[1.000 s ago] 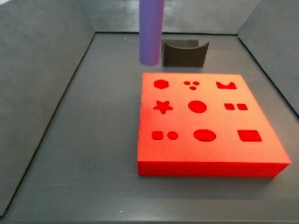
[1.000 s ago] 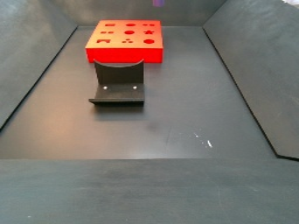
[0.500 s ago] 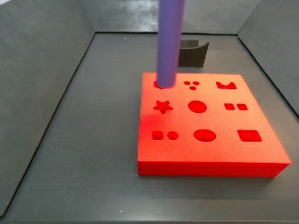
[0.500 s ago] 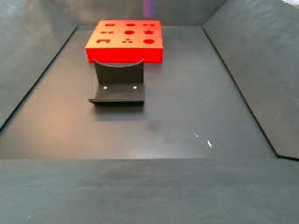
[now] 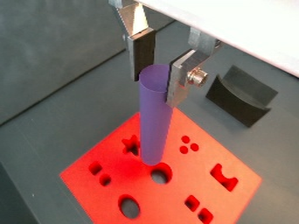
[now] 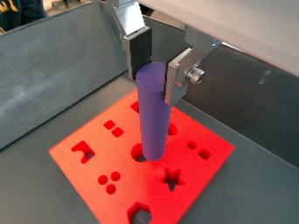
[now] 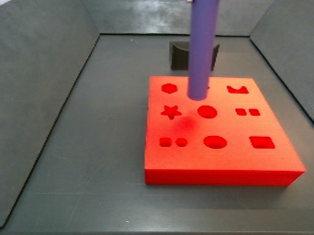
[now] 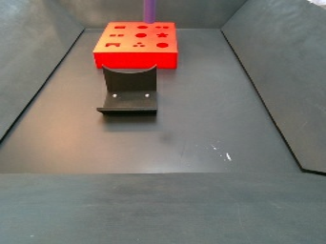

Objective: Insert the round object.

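gripper [image 5: 162, 63] clamps round object [image 5: 153, 118] upright

The gripper [image 5: 160, 63] clamps the upright purple rod [image 5: 155, 121] above the red block [image 5: 163, 179], fixture [image 5: 246, 94] behind.

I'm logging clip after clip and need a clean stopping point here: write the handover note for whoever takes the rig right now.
Gripper: above the red block, shut on the purple rod, gripped near its top.
Rod: upright, lower end still above the block's top face by the round hole; in both wrist views the tip seems to line up with the hole's edge, gap unclear.
Fixture: on the floor beside the block, untouched.
Done: rod picked up and brought over the block.
Left: centre it on the round hole, push it in, release.
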Tool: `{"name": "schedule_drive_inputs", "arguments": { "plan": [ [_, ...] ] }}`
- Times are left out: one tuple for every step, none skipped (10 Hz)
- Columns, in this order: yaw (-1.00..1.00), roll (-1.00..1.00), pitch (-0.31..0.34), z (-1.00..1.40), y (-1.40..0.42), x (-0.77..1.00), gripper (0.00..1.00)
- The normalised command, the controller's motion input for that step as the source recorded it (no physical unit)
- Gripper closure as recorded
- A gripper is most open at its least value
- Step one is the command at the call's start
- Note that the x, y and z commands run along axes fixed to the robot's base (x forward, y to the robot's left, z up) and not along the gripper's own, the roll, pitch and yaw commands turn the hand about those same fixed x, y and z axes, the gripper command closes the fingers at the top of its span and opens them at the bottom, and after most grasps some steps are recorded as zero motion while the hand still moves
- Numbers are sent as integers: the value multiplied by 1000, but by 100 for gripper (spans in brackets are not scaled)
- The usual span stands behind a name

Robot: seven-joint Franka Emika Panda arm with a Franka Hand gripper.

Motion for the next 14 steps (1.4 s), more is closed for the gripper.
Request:
{"name": "schedule_drive_inputs", "arguments": {
  "plan": [
    [83, 181, -94, -220, -23, 789, 100],
    [83, 194, -67, -214, -43, 811, 100],
    [71, 160, -93, -280, -40, 797, 100],
    [71, 219, -89, -306, -146, 749, 100],
    [71, 276, -71, -300, -251, 729, 100],
    [77, 297, -60, -300, -257, 714, 100],
    [71, 304, -13, -277, -223, 620, 100],
    [0, 356, 0, -277, -9, 40, 100],
    [-86, 226, 60, -174, 34, -106, 100],
    [-169, 134, 83, -163, 100, -163, 100],
    [-180, 61, 67, -103, 17, -240, 100],
    [0, 0, 0, 0, -34, -26, 100],
    [0, 31, 0, 0, -46, 0, 100],
    [-117, 176, 170, 0, -34, 63, 100]
  ]
}}
